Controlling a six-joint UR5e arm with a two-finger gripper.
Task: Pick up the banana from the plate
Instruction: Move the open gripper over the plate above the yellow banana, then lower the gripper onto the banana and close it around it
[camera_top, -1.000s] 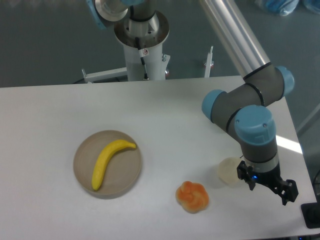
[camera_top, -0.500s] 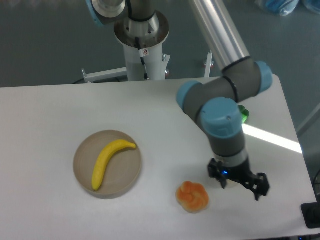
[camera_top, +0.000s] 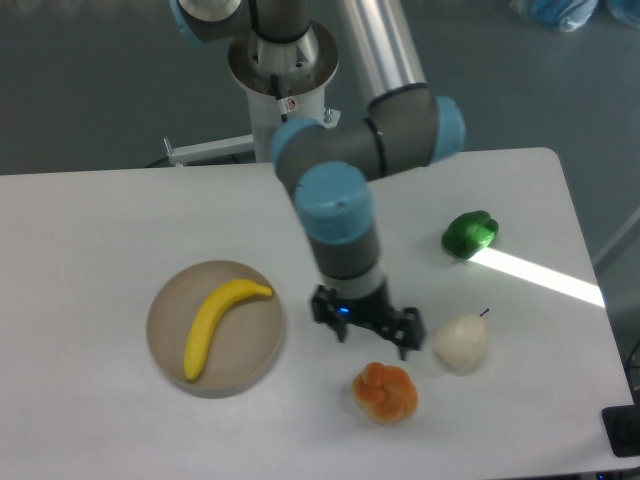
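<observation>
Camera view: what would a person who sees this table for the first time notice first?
Probably the gripper, hanging open over the table middle, with the bread roll just below it in the picture. Next, the bright yellow banana lying on the beige plate at the left, untouched.

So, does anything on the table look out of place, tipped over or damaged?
Nothing stands out. The banana lies whole on the plate. The pear, the bread roll and the green pepper rest apart on the table, undamaged. The gripper hovers beside the plate, holding nothing.
</observation>
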